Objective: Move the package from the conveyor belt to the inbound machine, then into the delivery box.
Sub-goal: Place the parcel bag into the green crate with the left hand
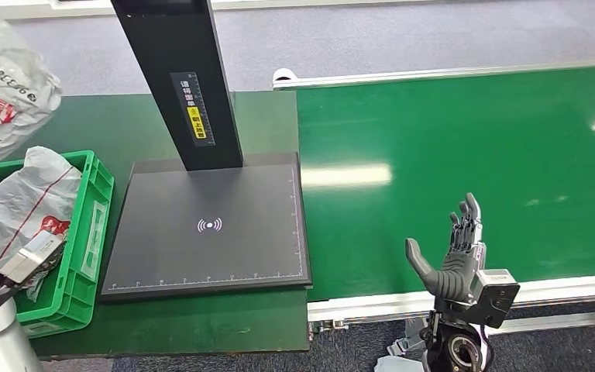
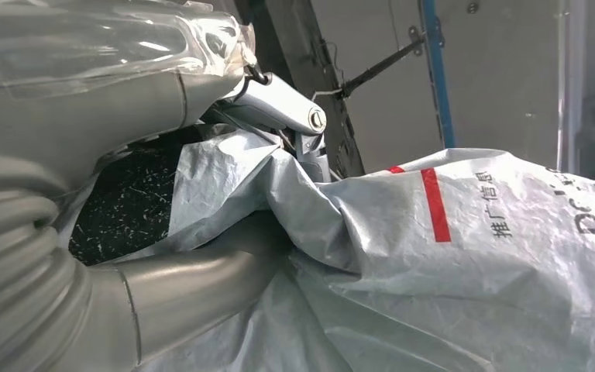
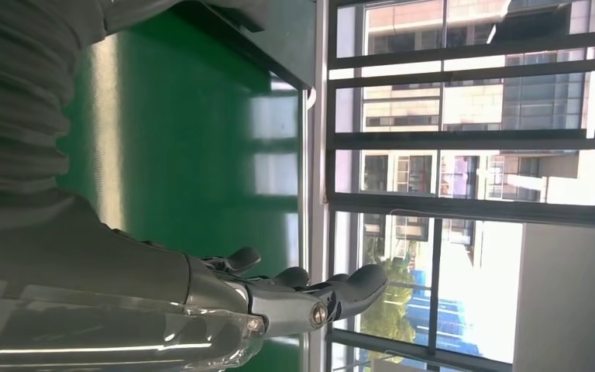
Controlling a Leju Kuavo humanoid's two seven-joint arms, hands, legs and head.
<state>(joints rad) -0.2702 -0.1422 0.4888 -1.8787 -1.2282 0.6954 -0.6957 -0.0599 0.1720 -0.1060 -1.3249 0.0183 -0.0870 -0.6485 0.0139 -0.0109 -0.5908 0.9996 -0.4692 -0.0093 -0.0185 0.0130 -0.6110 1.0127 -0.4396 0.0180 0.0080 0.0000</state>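
A grey plastic package (image 1: 23, 203) with red print lies in the green delivery box (image 1: 93, 232) at the left. My left hand (image 1: 29, 260) points up, holding another package above the box. Close up, my left hand (image 2: 201, 101) grips the crumpled package (image 2: 472, 256) between thumb and fingers. The black inbound machine plate (image 1: 209, 232) with its black post (image 1: 178, 77) sits bare beside the box. My right hand (image 1: 457, 260) stands upright and open at the near edge of the green conveyor belt (image 1: 465, 147), holding nothing. In the right wrist view, my right hand (image 3: 279, 298) shows its fingers straight.
A second grey package (image 1: 0, 85) hangs at the upper left, near the camera; my left hand holds it. The belt's metal rail (image 1: 434, 298) runs along the near edge. A window (image 3: 465, 155) lies beyond the belt.
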